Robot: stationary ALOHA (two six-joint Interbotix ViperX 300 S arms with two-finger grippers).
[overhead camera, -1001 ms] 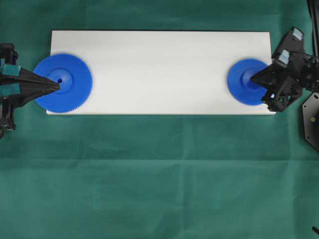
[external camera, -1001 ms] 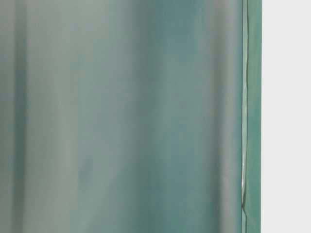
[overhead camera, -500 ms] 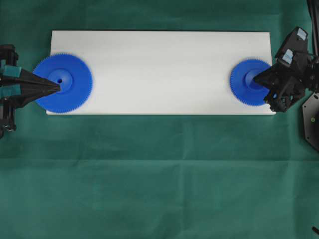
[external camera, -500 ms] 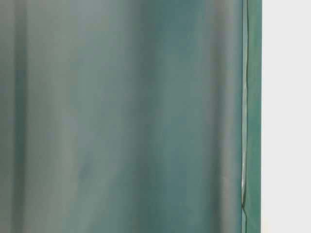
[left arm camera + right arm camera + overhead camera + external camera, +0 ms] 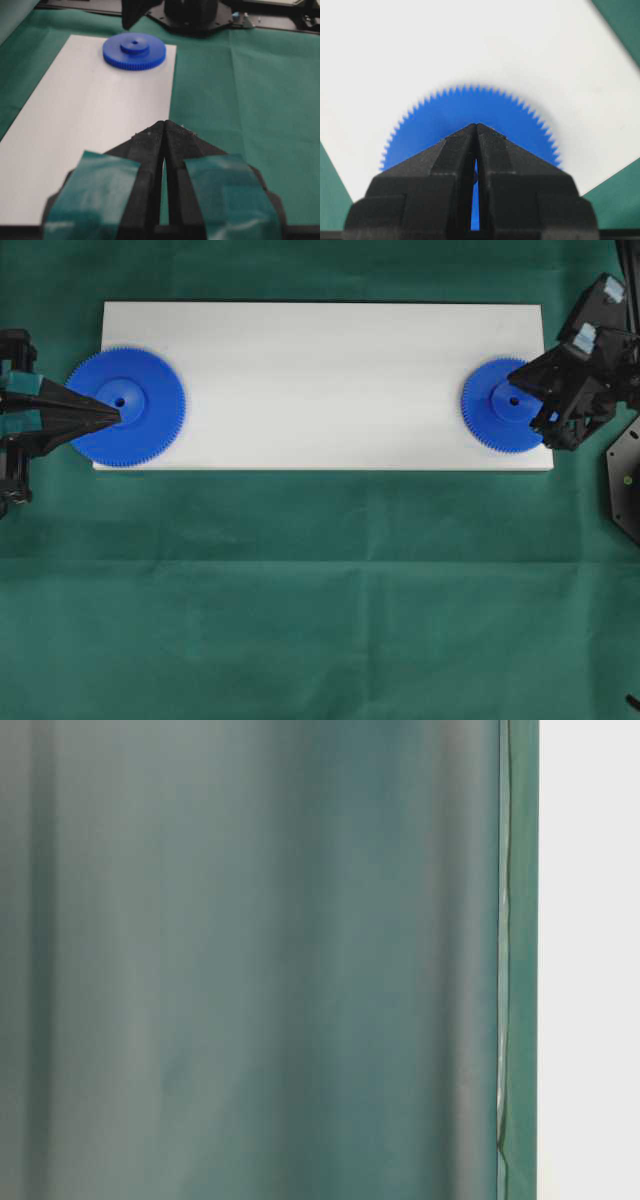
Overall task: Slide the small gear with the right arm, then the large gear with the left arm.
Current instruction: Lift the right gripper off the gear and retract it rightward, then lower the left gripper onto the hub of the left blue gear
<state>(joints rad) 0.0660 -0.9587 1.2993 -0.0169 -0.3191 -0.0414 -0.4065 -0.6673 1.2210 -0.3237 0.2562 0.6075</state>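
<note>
The small gear point(image 5: 505, 405), a flat blue toothed disc with raised hub, lies just ahead of the right arm's point(image 5: 590, 380) closed jaws. The large gear point(image 5: 127, 406) lies flat under the left arm's point(image 5: 40, 415) closed jaws.

The small gear point(image 5: 503, 419) and large gear point(image 5: 127, 407) look like blue moulded plastic, finely toothed, faintly sheened; the white board point(image 5: 320, 380) is smooth and matt; green cloth point(image 5: 320, 590) — soft, creased — drapes the desk; left pincer point(image 5: 163, 125) matt black, speckled, patched with teal tape point(image 5: 97, 195).
</note>
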